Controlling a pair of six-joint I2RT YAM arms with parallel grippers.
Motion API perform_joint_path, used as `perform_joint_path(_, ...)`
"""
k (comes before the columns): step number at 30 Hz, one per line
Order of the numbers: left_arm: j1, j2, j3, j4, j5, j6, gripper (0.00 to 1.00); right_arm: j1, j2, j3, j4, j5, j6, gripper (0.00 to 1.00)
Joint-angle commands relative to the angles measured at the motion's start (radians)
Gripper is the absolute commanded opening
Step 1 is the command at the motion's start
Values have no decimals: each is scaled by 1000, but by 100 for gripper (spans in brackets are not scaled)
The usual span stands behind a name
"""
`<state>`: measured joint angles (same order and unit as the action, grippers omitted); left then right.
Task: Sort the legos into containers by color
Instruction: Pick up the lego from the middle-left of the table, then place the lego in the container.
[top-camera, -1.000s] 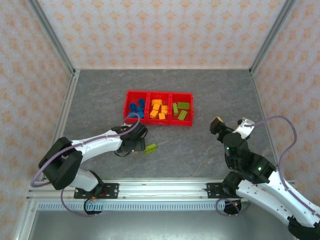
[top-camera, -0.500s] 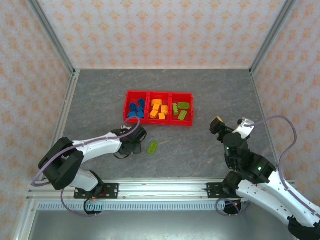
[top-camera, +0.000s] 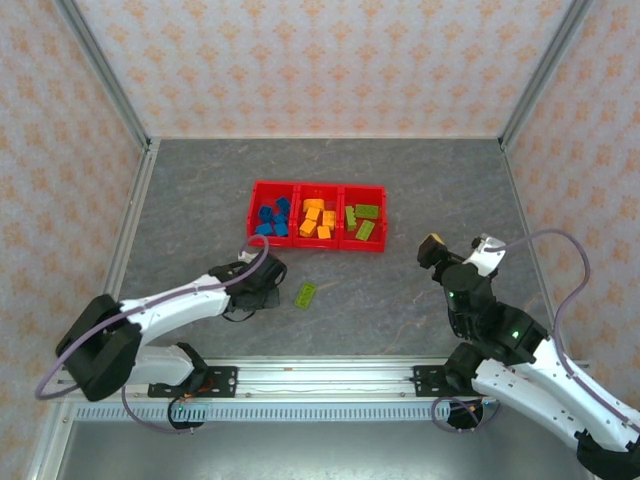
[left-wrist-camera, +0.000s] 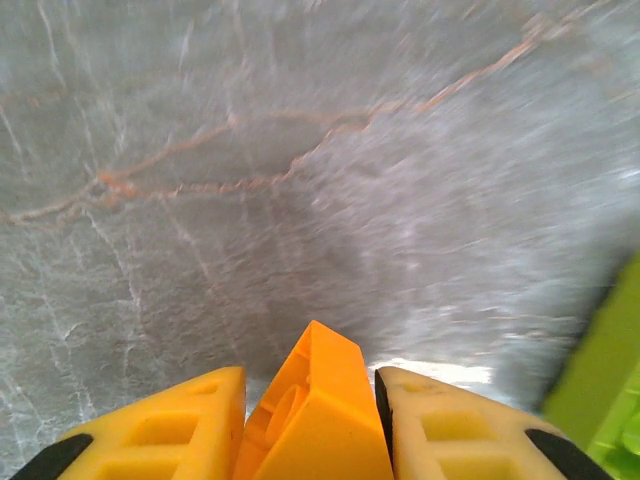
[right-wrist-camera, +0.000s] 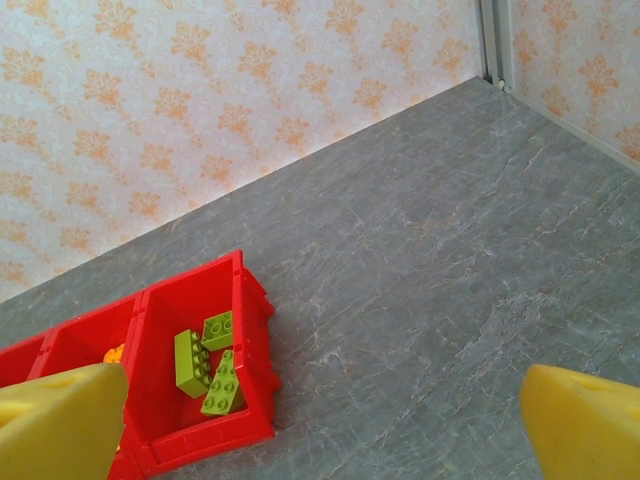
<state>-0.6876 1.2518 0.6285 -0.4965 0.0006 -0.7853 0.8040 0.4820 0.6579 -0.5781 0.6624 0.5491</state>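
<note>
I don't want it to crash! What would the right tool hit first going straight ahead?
Probably the gray table, just right of the red bins, though depth is hard to judge.

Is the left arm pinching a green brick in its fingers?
No, the left fingers squeeze an orange brick; the green brick lies loose beside them.

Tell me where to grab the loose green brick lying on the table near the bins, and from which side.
Take the green brick across its two long sides, at mid-length, coming straight down from above. It lies flat on the table, long and narrow, set diagonally, so turn the jaws to span its short width.
</note>
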Motion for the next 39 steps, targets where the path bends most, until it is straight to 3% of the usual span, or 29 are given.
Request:
perform_joint_path(1,-7,-79,60,8,-48,12,6,-3,0,-7,-8,35,6,100)
perform_joint_path(7,-6,-53,226,-39,-138,97,7,-3,7,-10,-1,24,1,100)
perform_joint_path(14,9,214,582,-134,-222,231,10,-3,-7,1,-14,28,6,100)
perform_joint_path(22,67,521,933,-196,-155,301,10,-4,-52,2,-14,34,6,100)
perform_joint_path(30,93,741,1096,-188,-108,330,10,-3,-54,2,-2,28,-11,100)
perform_joint_path(39,127,880,1226,-147,-76,342,26,-3,-75,16,-20,45,-20,100)
